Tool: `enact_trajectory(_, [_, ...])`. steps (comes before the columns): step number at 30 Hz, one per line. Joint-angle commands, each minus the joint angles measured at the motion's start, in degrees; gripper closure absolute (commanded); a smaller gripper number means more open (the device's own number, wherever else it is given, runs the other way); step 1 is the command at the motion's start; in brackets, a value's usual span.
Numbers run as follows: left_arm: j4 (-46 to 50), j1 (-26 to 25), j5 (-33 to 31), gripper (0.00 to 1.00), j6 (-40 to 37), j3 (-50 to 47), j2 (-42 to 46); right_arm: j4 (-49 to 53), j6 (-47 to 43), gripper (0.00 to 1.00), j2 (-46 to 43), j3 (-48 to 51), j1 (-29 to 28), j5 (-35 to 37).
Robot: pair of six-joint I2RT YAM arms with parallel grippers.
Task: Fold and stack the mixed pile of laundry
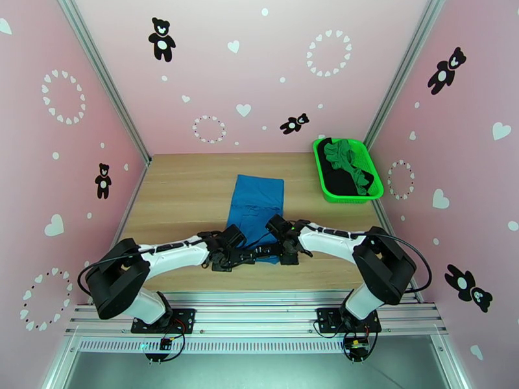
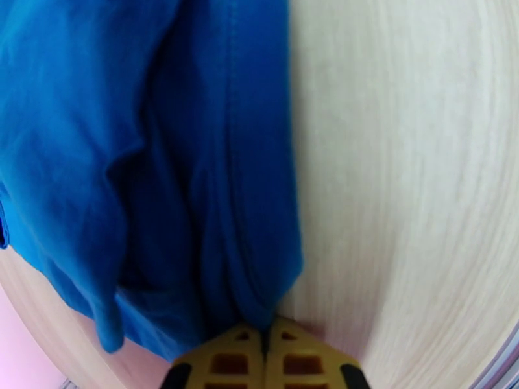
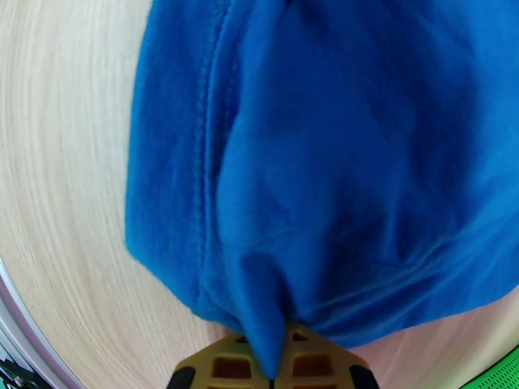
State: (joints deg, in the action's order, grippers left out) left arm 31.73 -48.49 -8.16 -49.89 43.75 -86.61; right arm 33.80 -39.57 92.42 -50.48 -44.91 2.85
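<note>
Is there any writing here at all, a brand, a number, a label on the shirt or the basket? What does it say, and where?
Nothing can be read.
On the pink walls: only pictures, black teddy bears and white hearts, no words.
On the blue T-shirt: plain, no print or tag showing.
On the green basket: no label showing.
On the small boards at the arm bases: too small to read.

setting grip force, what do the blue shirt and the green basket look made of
Blue T-shirt: soft matte knit cloth, probably cotton jersey, judging by its stitched hem and limp folds. Green basket: stiff plastic, apparently, with open mesh walls.
</note>
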Motion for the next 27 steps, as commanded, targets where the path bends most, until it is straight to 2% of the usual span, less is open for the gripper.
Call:
enact_trajectory(1, [-1.36, 0.60, -0.76, 1.00, -0.32, 1.57, 5.58, -1.65, 0.35, 1.00, -4.50, -2.54, 0.97, -1.55])
enact_trajectory(7, [-1.59, 4.19, 2.40, 1.00, -1.77, 5.24, 13.76, -0.32, 0.80, 1.00, -11.32, -6.62, 4.61, -3.59])
enact_trajectory(12, [-2.70, 8.40, 4.34, 1.00, -4.59, 11.73, 12.12, 0.58, 1.29, 1.00, -11.60, -13.09, 10.01, -4.60])
enact_trajectory(19, [0.19, 15.56, 7.92, 1.00, -6.89, 31.83, -4.71, 1.93, 2.72, 1.00, -0.81, -26.54, 17.47, -3.95])
enact_trajectory(27, [6.04, 20.75, 8.46, 1.00, -7.68, 57.10, -26.39, 0.17, 5.44, 1.00, 15.17, -41.45, 21.65, -3.28])
